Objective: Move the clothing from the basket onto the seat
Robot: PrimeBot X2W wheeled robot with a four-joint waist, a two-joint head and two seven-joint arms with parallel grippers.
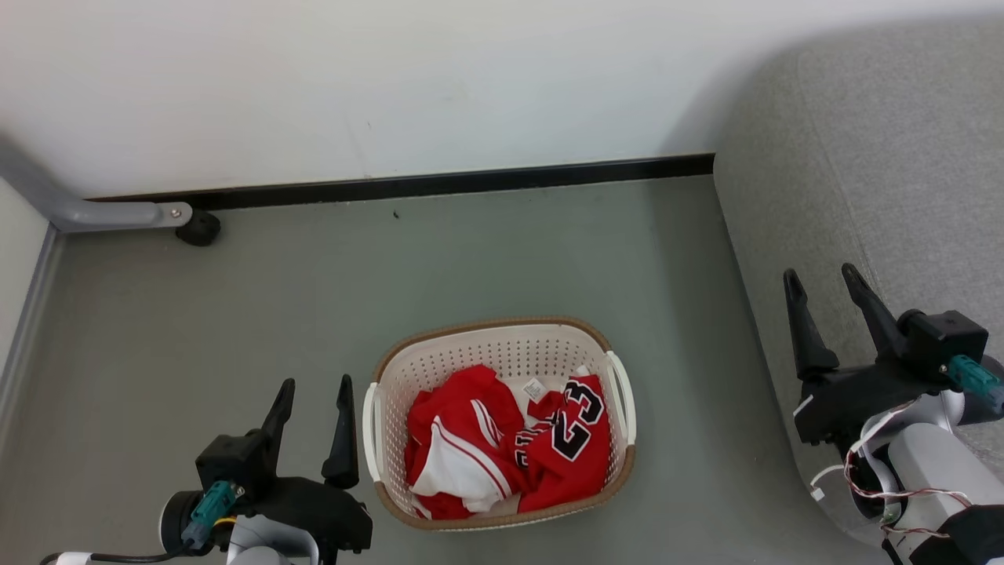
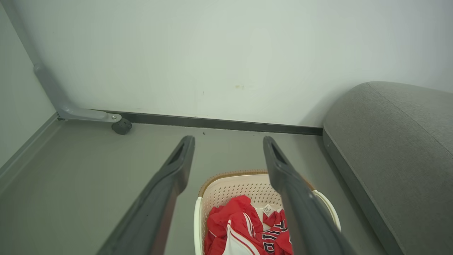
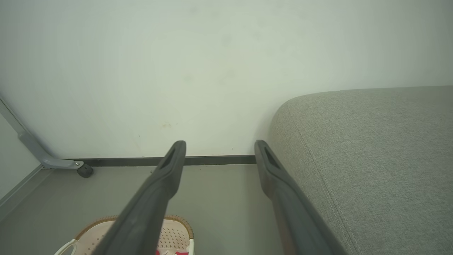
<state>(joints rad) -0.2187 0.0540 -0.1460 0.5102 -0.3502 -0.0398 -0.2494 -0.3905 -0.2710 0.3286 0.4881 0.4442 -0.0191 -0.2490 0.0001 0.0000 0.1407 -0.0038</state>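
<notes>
The cream basket (image 1: 502, 357) (image 2: 226, 186) (image 3: 175, 233) with a brown rim stands on the grey floor, low in the head view. Inside lies the red clothing (image 1: 502, 447) (image 2: 244, 226), a jersey with a black-and-white 23 on top. The light-grey seat (image 1: 878, 188) (image 2: 393, 148) (image 3: 368, 156) rises to the right of the basket. My left gripper (image 1: 315, 386) (image 2: 228, 141) hangs open just left of the basket, holding nothing. My right gripper (image 1: 821, 276) (image 3: 219, 144) is open over the seat's left edge, also holding nothing.
A white wall with a black baseboard (image 1: 439, 185) runs behind the basket. At the far left corner a grey metal leg (image 1: 118, 213) ends in a black caster (image 1: 198, 228). Bare grey floor (image 1: 486, 259) lies between the basket and the wall.
</notes>
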